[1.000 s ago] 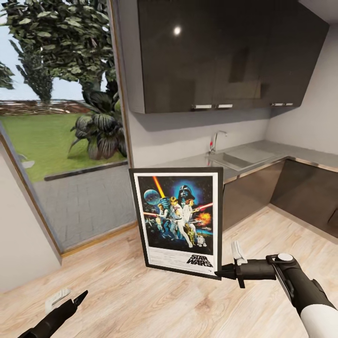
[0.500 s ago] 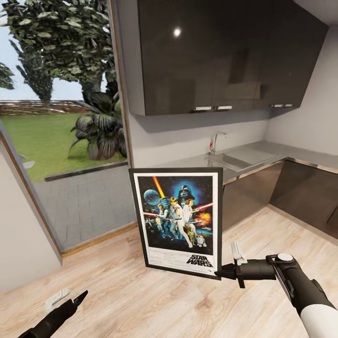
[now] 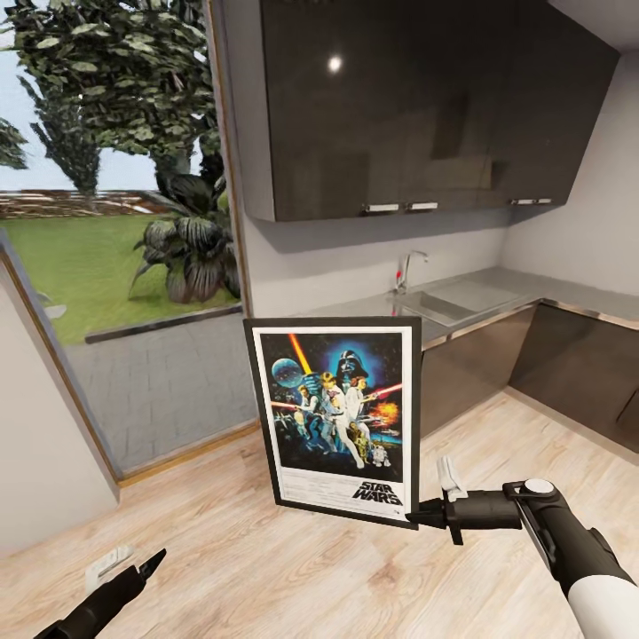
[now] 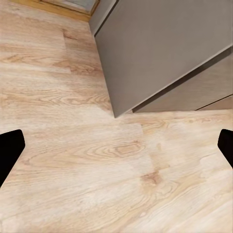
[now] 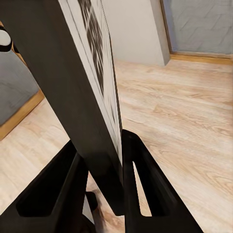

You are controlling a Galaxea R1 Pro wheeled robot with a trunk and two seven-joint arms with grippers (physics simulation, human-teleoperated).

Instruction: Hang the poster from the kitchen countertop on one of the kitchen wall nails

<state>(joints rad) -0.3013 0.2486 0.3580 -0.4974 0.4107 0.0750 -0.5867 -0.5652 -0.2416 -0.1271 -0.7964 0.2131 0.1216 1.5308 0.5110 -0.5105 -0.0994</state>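
Observation:
The Star Wars poster [image 3: 337,417] stands upright in the air in front of me, its picture facing me, held by its lower right corner. My right gripper [image 3: 415,515] is shut on that corner; in the right wrist view both black fingers [image 5: 138,184] clamp the poster's thin edge [image 5: 82,97]. My left gripper [image 3: 146,568] hangs low at the left above the floor, and its fingertips [image 4: 9,150] stand wide apart, open and empty. The grey metal kitchen countertop [image 3: 497,297] with sink and tap [image 3: 406,266] runs behind the poster to the right.
Dark glossy upper cabinets [image 3: 426,106] hang above the countertop. A big glass door [image 3: 115,266] to a garden takes up the left. A grey wall section [image 3: 44,461] juts in at the near left. The wooden floor [image 3: 266,559] lies below.
The picture has shifted very slightly, so the camera has moved a little. The poster and both arms keep their places.

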